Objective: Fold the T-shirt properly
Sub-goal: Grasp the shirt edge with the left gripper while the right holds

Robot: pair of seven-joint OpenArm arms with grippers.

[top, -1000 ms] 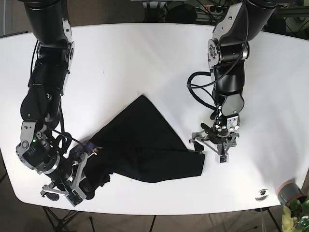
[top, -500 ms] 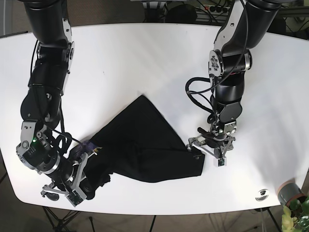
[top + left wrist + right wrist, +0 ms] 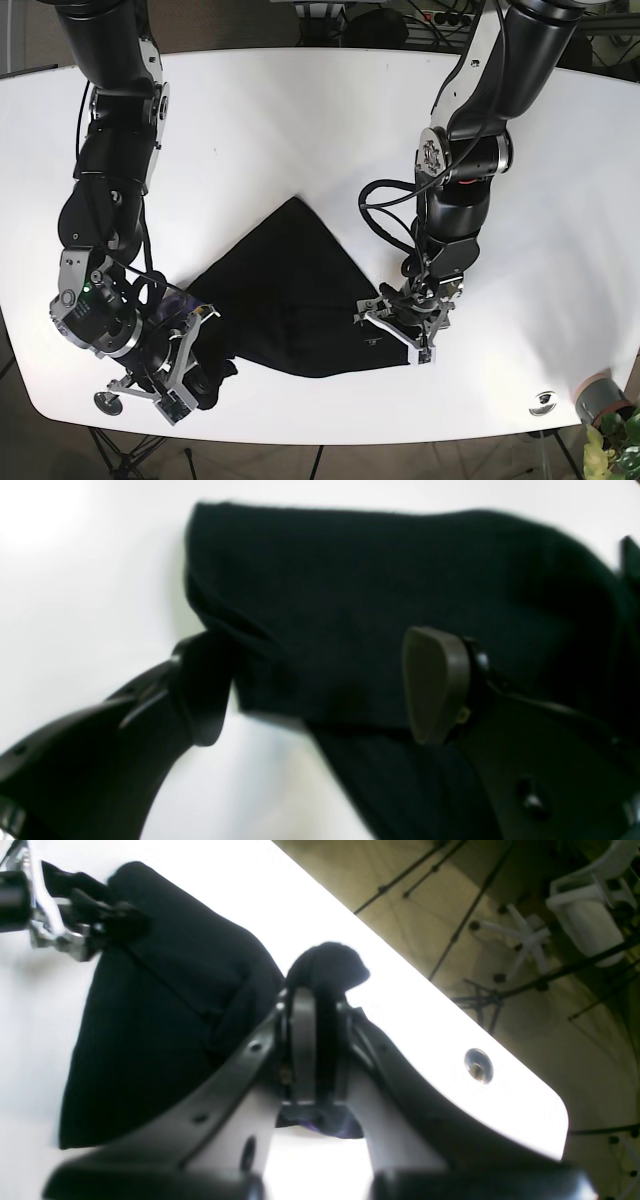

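Closest to the near table edge, the right gripper [image 3: 178, 372] has its jaws pinched tight on a bunched-up bit of the black T-shirt [image 3: 290, 295]; in the right wrist view a wad of fabric [image 3: 327, 967] pokes out past the squeezed fingers [image 3: 302, 1040], so it's definitely clamped on cloth right there at the shirt's near-left corner. A bit further along, the left gripper [image 3: 397, 325] sits at the shirt's right-hand corner with its jaws spread wide. From the left wrist cam, the shirt edge lies between the two fingers: one dark finger [image 3: 200, 690] is just at the cloth's corner and the brown pad [image 3: 435, 682] is over the fabric on the other side, but they aren't pressed together on it. The shirt itself is spread flat on the white table [image 3: 300, 130] as a rough triangle, its point aimed toward the far side, with the wide base running between the two grippers.
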